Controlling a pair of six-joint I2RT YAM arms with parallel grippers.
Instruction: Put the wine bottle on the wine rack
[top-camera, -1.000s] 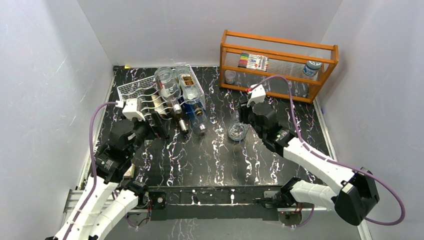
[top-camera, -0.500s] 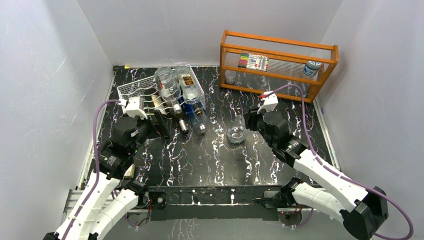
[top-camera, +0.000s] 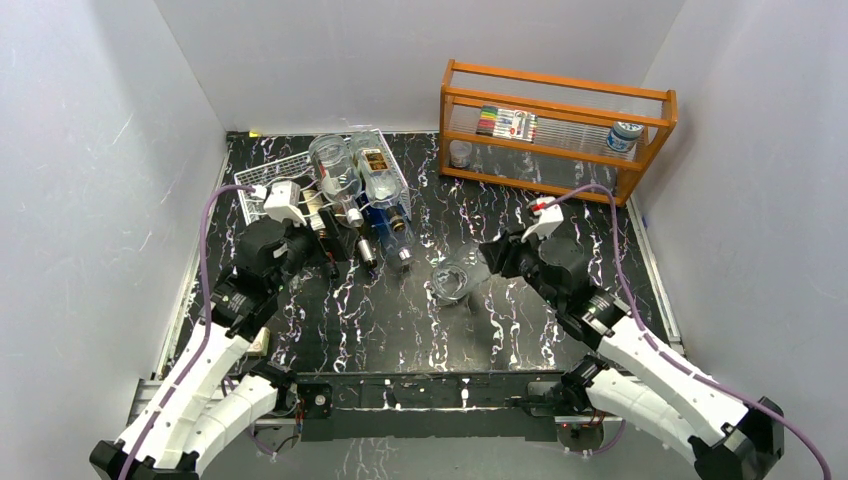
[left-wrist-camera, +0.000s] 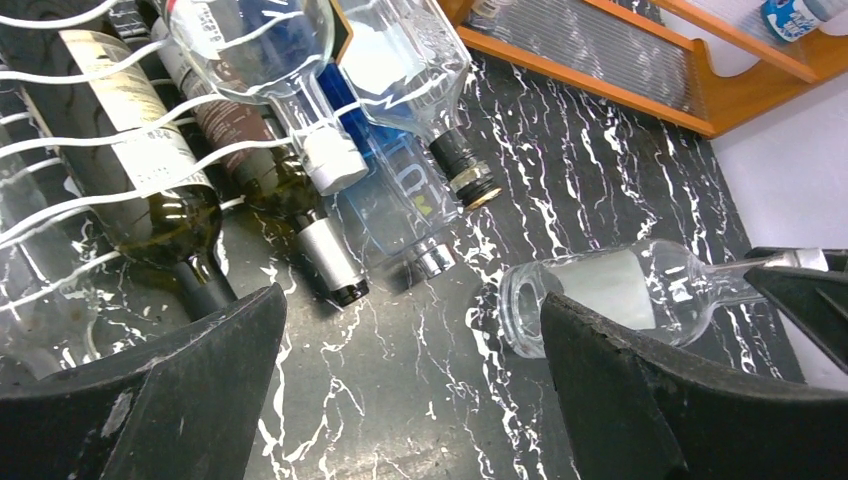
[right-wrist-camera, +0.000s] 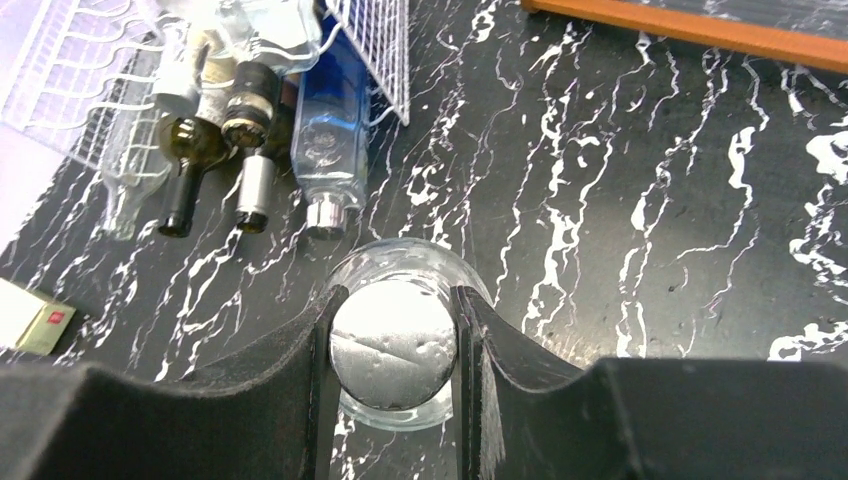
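Your right pincer (right-wrist-camera: 395, 300) is clenched on the slim neck of the clear wine bottle (left-wrist-camera: 600, 290), which lies nearly level out over the middle of the tabletop (top-camera: 560, 215), base pointing toward the wine rack (top-camera: 268, 172) and well apart from it. From these views I cannot tell whether the base rests on the marble surface or hangs just above it. Your left pincer (left-wrist-camera: 412, 300) is spread wide with nothing between its fingers, hovering just in front of the rack. The main risk is the grip itself. You hold smooth glass at the thin end while the heavy body sticks out ahead, so a quick swing could make the bottle pivot or slide between the pads and drop. The second risk is crowding. The rack already carries a dark green bottle (left-wrist-camera: 150, 190), a blue bottle (right-wrist-camera: 325, 120) and clear ones, with their necks jutting forward over the tabletop. A low or slanted approach would clip those necks and could roll them out of their cradles. The free wire cradles appear to be toward the rack's left end, exactly where your left arm sits, so the two arms may meet there unless the left one makes room. Keep clear of the orange wooden shelf (top-camera: 555, 130) behind your right arm as you turn.
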